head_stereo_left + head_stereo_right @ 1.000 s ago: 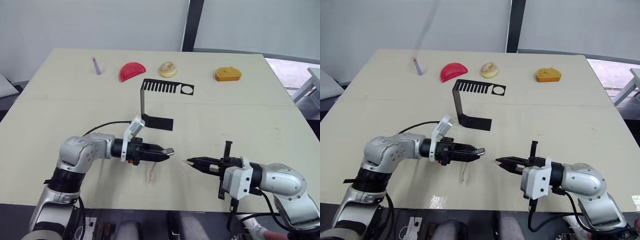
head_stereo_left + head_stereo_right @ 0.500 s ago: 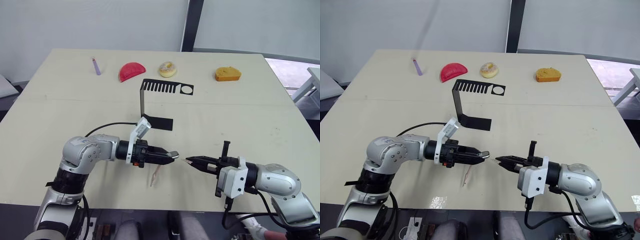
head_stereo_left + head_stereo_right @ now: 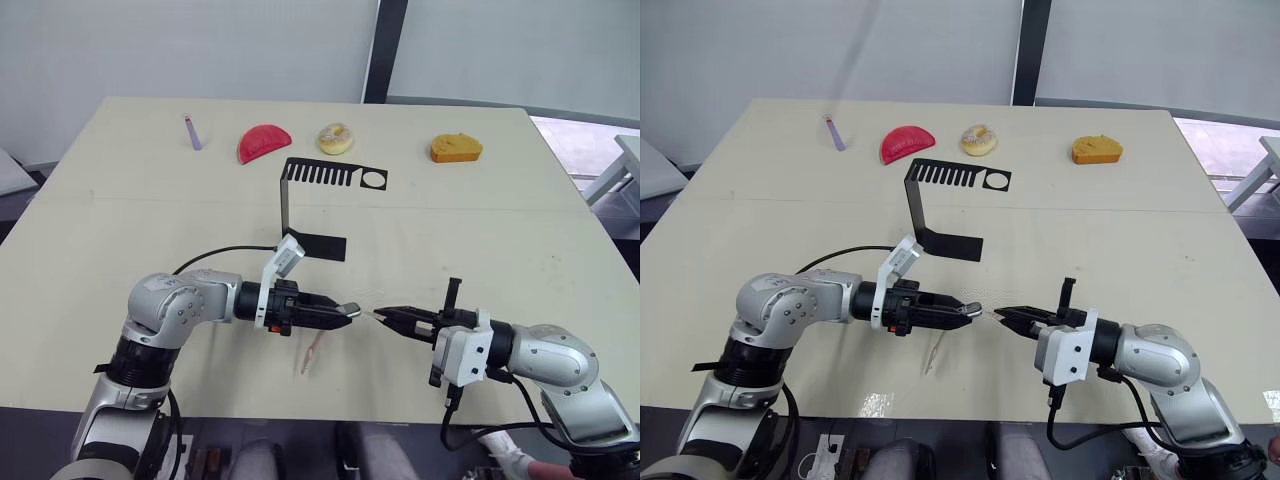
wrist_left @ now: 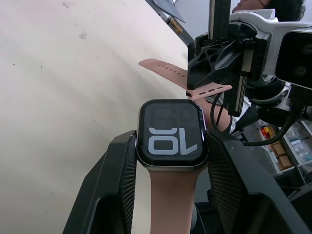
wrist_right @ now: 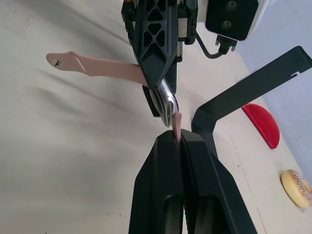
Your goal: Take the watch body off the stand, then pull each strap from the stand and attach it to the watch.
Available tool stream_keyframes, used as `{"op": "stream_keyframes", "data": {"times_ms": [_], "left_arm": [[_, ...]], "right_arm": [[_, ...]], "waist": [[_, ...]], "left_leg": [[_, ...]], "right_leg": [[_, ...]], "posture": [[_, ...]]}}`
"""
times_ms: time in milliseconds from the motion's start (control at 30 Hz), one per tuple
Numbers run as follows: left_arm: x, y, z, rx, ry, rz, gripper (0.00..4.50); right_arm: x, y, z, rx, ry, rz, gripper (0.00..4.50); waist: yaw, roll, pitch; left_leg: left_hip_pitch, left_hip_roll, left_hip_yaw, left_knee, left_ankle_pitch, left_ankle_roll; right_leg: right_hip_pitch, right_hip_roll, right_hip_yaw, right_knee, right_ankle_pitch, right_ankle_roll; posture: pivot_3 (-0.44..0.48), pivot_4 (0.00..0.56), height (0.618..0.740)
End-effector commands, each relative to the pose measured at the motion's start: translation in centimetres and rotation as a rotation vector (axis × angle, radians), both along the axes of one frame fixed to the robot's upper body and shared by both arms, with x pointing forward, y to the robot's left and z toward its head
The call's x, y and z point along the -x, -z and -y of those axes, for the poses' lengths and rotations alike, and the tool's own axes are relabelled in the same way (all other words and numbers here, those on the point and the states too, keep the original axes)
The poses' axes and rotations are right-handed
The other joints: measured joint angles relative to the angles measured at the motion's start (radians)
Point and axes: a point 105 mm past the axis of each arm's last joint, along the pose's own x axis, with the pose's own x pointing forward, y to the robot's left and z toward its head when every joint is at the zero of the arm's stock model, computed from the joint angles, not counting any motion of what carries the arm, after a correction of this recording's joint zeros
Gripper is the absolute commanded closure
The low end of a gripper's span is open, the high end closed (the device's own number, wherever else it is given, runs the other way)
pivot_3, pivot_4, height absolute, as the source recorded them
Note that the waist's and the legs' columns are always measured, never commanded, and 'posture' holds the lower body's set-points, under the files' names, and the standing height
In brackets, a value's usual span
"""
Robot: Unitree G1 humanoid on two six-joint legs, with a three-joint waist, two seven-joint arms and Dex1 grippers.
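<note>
My left gripper [image 3: 345,310] is shut on the watch body [image 4: 171,132], a small rounded-square case with a dark screen and light digits. One pale pink strap [image 3: 310,352] is attached to it and hangs down toward the table. My right gripper [image 3: 385,313] faces it from the right, shut on the other strap [image 5: 177,122]. That strap's free end sits right at the watch's rim; I cannot tell whether they touch. The black stand [image 3: 330,175] stands behind on the table, its comb slots and round hole bare.
Along the far edge lie a purple stick [image 3: 192,132], a red half-round piece [image 3: 263,142], a doughnut [image 3: 335,138] and an orange piece [image 3: 456,148]. The table's front edge runs just below both grippers.
The two grippers have closed in on each other: the left moved right with the watch, the right moved left with its strap. The gap between them has shrunk to almost nothing.
</note>
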Motion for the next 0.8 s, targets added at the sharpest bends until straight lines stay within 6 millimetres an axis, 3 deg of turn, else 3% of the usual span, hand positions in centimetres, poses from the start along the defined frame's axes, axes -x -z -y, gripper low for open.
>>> {"op": "stream_keyframes", "data": {"times_ms": [33, 800], "left_arm": [[0.1, -1.18, 0.14, 0.032, 0.008, 0.035, 2.89], [0.17, -1.13, 0.38, 0.026, -0.007, 0.025, 2.89]], "right_arm": [[0.07, -0.6, -0.3, -0.027, -0.011, 0.026, 4.5], [-0.46, -0.68, -0.45, -0.037, -0.01, 0.03, 4.5]], "waist": [[0.0, 0.0, 0.0], [0.0, 0.0, 0.0]], "left_leg": [[0.0, 0.0, 0.0, 0.0, 0.0, 0.0], [0.0, 0.0, 0.0, 0.0, 0.0, 0.0]], "right_leg": [[0.0, 0.0, 0.0, 0.0, 0.0, 0.0], [0.0, 0.0, 0.0, 0.0, 0.0, 0.0]], "posture": [[0.0, 0.15, 0.74], [0.0, 0.15, 0.74]]}}
